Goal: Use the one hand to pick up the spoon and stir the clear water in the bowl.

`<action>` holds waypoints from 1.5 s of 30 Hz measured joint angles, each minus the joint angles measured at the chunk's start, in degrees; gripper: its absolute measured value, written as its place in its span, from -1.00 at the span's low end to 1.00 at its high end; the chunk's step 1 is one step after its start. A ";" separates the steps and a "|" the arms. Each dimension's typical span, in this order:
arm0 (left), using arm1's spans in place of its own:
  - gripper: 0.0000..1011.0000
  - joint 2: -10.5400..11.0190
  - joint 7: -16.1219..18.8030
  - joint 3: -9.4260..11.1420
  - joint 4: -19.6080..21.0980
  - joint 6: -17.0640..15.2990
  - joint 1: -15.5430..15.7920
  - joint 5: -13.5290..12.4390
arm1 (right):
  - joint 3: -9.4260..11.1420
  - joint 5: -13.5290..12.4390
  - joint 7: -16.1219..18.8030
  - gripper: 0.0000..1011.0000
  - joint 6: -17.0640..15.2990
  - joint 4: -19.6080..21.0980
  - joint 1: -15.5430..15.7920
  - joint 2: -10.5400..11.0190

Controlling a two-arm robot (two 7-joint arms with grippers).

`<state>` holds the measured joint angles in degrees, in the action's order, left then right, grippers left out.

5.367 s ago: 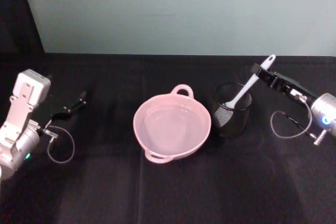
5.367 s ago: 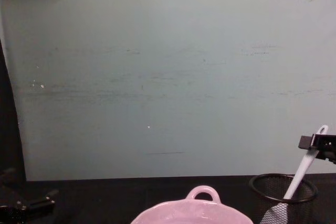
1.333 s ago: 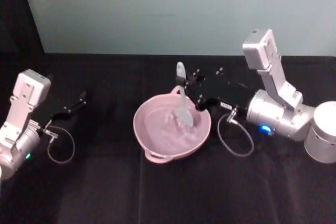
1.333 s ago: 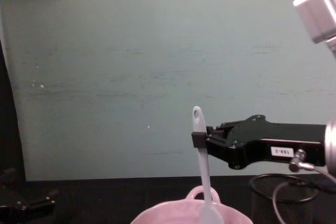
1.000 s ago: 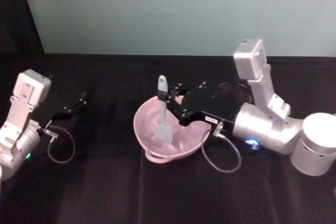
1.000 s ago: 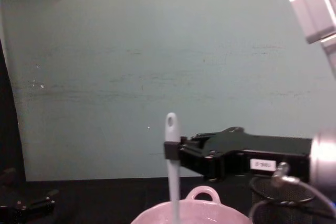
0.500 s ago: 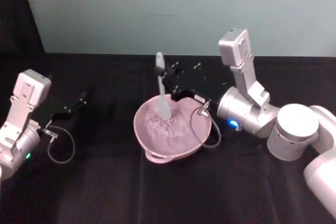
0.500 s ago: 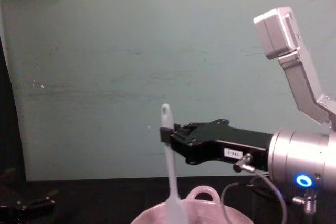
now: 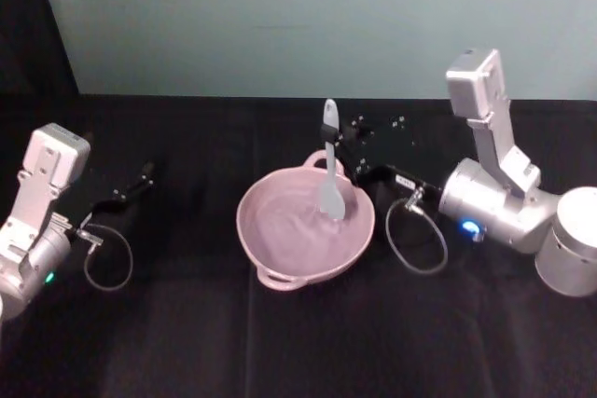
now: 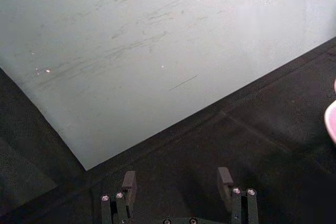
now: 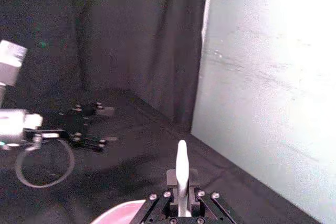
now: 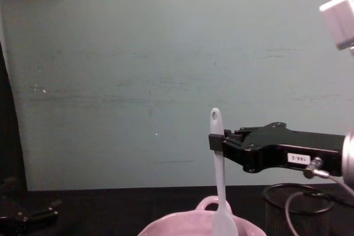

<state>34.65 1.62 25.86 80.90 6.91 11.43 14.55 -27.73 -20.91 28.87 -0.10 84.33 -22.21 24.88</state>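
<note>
My black boxy right gripper (image 12: 215,135) is clamped on the handle of the long slim white plastic spoon (image 12: 220,192), just below its holed tip. The spoon hangs nearly upright beneath my grip, its flat head down inside the wide pale pink ceramic bowl (image 9: 270,251). My left gripper (image 10: 177,178) lies parked far left, fingers spread.

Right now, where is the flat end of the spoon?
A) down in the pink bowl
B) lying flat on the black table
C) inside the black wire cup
A: the right pincer holds the spoon upright, with its flat end dipped inside the pink bowl.
</note>
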 joint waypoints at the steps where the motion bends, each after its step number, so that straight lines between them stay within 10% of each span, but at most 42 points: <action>1: 1.00 0.00 0.00 0.00 0.00 0.00 0.00 0.00 | 0.45 -0.85 0.31 -0.77 -0.41 1.27 1.05 0.37; 9: 1.00 0.00 0.00 0.00 0.00 0.00 0.00 0.00 | 0.34 -4.93 2.00 -0.77 -2.53 4.87 3.74 0.03; 18: 1.00 0.00 0.00 0.00 0.00 0.00 0.00 0.00 | -2.38 -5.70 2.15 -0.77 -2.19 0.21 1.05 -4.10; 30: 1.00 0.00 0.00 0.00 0.00 0.00 0.00 0.00 | -2.03 2.09 -4.49 -0.77 6.63 -9.24 -2.85 -9.07; 45: 1.00 0.00 0.00 0.00 0.00 0.00 0.00 0.00 | 2.90 2.05 -4.32 -0.77 2.86 -0.04 3.67 -3.91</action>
<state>34.64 1.62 25.86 80.90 6.91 11.43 14.55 -24.83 -18.86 24.54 2.76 84.30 -18.54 20.97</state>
